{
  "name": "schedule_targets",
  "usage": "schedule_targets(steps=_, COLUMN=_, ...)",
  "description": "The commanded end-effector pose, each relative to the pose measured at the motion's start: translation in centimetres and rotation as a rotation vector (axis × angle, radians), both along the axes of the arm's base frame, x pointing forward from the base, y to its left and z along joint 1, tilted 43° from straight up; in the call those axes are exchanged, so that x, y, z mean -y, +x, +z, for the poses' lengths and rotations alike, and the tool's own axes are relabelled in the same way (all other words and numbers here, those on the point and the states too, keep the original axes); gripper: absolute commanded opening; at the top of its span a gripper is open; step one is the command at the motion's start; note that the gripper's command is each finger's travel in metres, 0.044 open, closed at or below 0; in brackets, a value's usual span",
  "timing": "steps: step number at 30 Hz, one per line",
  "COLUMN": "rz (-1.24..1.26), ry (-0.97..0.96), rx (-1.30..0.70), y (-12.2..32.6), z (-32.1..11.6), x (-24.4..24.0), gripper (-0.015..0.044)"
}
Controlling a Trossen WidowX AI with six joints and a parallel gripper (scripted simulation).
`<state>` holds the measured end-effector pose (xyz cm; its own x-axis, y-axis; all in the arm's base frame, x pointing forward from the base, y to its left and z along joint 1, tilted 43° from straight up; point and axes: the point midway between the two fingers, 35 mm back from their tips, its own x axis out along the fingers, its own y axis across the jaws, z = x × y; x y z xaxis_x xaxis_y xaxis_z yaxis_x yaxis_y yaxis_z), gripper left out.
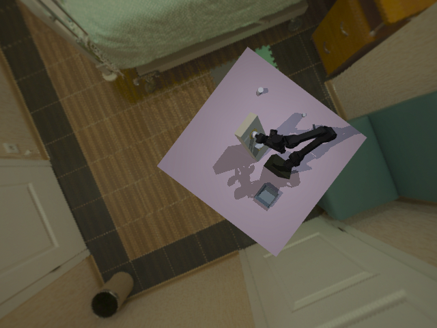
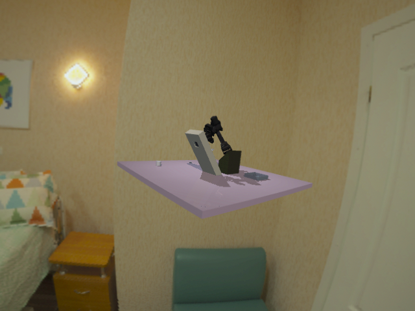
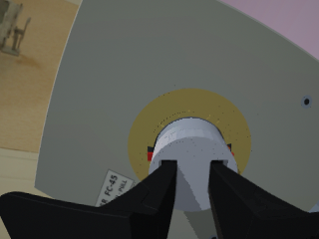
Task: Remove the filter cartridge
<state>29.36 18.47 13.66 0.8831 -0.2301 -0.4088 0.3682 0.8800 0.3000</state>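
Wrist view shows the grey service panel (image 3: 166, 47) filling the frame, its yellow ring (image 3: 143, 126) around the pale round filter cartridge (image 3: 189, 153), which the black gripper (image 3: 193, 182) clamps between both fingers, partway out of the panel

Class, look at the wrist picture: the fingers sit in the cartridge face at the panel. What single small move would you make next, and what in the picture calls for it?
Probably a short straight pull away from the panel. The gripper is shut on the filter cartridge, which already stands proud of its yellow ring but remains in the opening. The tray lies off to the side, so the cartridge must come clear first.
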Motion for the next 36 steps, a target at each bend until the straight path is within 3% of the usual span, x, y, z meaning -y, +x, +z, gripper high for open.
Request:
schedule_targets(steps=1, rz=0.026, ry=-0.011, rx=-0.011, y=-2.0, z=0.7, x=-0.8, gripper=0.0)
schedule_targets(steps=12, rz=0.037, ry=-0.031, rx=-0.008, y=-3.6, z=1.4, x=-0.8, gripper=0.0)
schedule_targets(steps=36, rz=0.037, ry=-0.032, rx=-0.009, y=-6.1, z=-3.6, x=4.3, gripper=0.0)
